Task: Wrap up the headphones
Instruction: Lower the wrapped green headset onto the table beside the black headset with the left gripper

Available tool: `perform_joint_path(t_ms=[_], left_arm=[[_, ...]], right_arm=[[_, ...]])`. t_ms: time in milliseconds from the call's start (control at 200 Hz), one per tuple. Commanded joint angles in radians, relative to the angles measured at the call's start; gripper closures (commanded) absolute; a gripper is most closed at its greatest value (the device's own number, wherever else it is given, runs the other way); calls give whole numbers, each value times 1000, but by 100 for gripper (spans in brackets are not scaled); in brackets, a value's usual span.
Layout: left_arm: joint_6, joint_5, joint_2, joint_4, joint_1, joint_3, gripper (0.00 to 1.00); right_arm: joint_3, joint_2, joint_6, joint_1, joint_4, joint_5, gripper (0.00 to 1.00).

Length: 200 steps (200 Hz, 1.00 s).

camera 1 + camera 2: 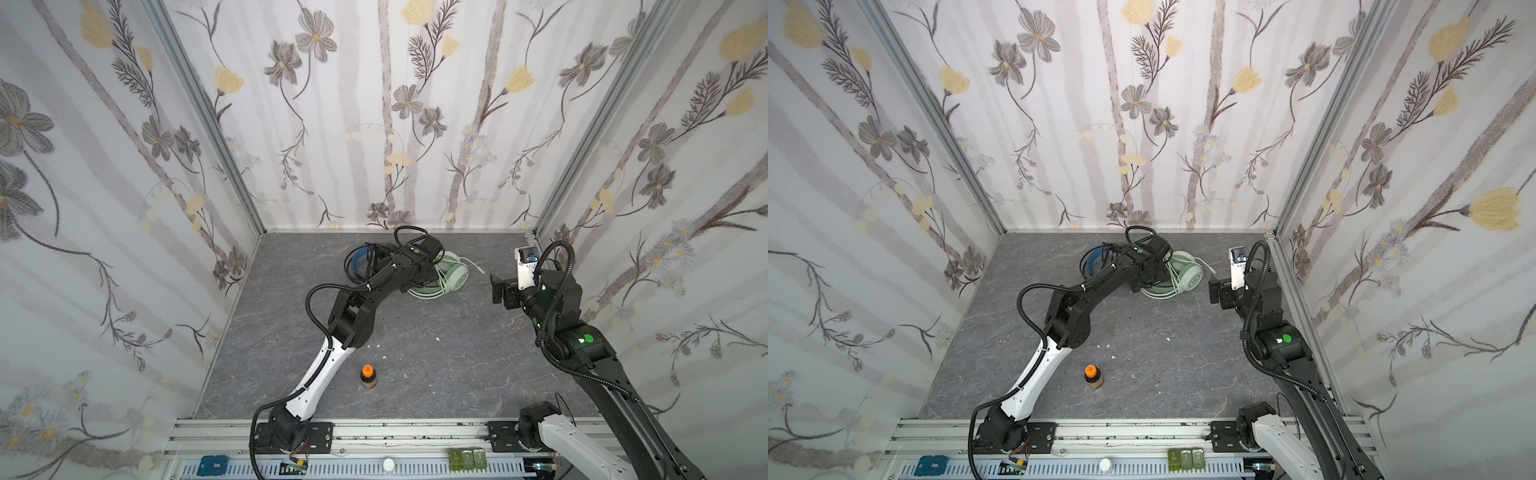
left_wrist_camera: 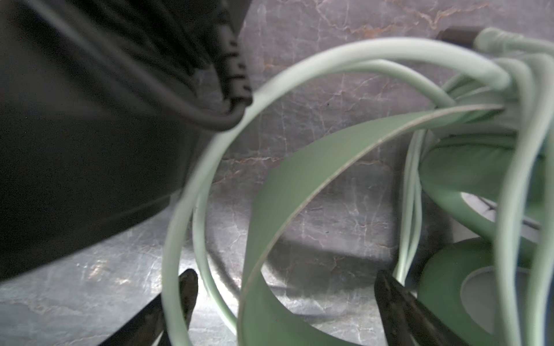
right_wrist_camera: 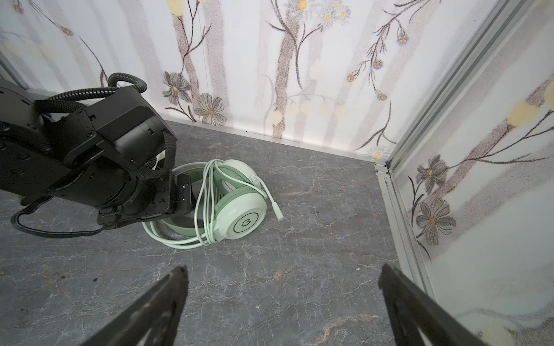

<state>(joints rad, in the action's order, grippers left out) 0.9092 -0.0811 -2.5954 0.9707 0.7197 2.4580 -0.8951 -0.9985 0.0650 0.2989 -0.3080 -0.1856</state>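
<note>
As the left arm stretches to the back of the grey table (image 1: 436,353), the left gripper (image 2: 286,278) is down right over the mint green headset (image 3: 239,206), jaws wide apart, released, clamping nothing. In the left wrist view the mint headband (image 2: 299,185) and a loop of the pale green cable (image 2: 186,209) run between the two dark fingers. One loop crosses in front of a fingertip, and whether it touches I cannot tell. The headset lies on its side on the table near the back wall, ear cups close together. The cable is looped several times around cups and band, slack coils rest on the table at the near side, and the microphone boom sticks out free toward the right wall. Just to its left sits the black headset (image 1: 358,261), blue inner band showing, black cable bunched against it, largely hidden under the arm in both top views. Over on the right, the right gripper (image 1: 495,287) hovers above the table, well apart from both headsets, jaws fully spread and empty. Near the front an orange-capped bottle (image 1: 368,376) stands upright, alone
</note>
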Motion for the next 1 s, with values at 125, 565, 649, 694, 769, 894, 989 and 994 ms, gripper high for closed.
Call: perform_joint_path(t_ms=[125,565,649,694,769,894,989,994], left_arm=[[-93,-4,-11,107,11,36,11],[-155,29,-25,208,22,84,12],[-148,42,38,162,19,-2,12],[-141,45,61,161,15,-30,11],[-149,40,100,156,14,-81,9],[-176,107,190,89,20,-197,5],[-205,126,248,130,37,-215,2],[-207,127,252,131,38,-218,1]], right_arm=[[19,18,4,0,50,8,0],[65,52,6,0,75,5,0],[67,57,9,0,76,3,0],[71,59,9,0,79,2,0],[74,59,7,0,83,2,0],[82,63,-1,0,83,-5,0],[98,80,-15,-1,84,-3,0],[99,81,-17,0,84,-4,0]])
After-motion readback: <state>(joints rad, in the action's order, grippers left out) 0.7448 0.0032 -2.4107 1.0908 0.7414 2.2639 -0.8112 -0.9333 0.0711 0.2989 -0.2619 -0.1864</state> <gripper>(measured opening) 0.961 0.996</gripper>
